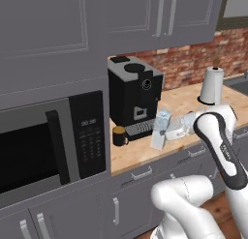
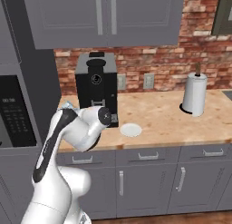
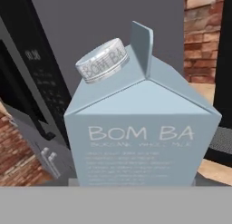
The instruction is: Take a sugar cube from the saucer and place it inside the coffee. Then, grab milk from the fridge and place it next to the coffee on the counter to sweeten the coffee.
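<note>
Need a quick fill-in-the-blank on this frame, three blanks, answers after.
1. The milk is held above the counter to the ___ of the coffee in the left base view.
2. The saucer is coloured ___.
3. The carton's cap reads ___.

Answers: right; white; BOM BA

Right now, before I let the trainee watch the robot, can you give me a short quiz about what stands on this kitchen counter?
1. True or false: the mug stands on the saucer.
2. Which thing is nearest to the milk carton? A) the paper towel roll B) the coffee machine C) the microwave
3. Which words are printed in large letters on the front of the milk carton?

Key:
1. False. The mug stands on the bare counter, apart from the saucer.
2. B
3. BOM BA
</note>
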{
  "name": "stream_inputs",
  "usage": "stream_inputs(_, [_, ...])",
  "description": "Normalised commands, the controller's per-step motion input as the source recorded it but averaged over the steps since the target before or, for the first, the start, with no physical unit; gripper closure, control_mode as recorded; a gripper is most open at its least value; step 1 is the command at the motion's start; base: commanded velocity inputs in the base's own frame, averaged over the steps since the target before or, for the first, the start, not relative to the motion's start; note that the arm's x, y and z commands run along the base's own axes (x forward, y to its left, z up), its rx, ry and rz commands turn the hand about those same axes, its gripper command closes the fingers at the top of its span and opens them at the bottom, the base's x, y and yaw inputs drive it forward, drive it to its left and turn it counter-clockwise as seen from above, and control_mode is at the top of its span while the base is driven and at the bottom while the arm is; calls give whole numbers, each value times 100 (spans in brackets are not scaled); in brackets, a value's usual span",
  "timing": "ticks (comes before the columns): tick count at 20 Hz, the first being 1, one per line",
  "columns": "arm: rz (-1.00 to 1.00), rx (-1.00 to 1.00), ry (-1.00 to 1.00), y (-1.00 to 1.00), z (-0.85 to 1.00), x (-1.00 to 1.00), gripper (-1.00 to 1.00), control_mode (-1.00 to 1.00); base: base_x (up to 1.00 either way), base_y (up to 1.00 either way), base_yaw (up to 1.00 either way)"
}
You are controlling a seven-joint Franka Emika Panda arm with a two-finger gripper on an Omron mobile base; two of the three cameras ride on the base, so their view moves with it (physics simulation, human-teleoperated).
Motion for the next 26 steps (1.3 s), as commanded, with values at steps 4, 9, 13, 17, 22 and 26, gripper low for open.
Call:
stream_inputs(4, [16,6,0,0,-39,67,100,-100,0,0,0])
stream_inputs(9, [5,0,4,0,-23,68,100,-100,0,0,0])
stream_inputs(13, [3,-5,5,0,-23,37,100,-100,0,0,0])
stream_inputs(17, [1,-15,-1,0,-61,0,100,-100,0,0,0])
stream_inputs(22, [0,-4,-11,8,-40,3,100,-100,0,0,0])
stream_inputs(26, [0,0,-10,30,-21,16,100,-100,0,0,0])
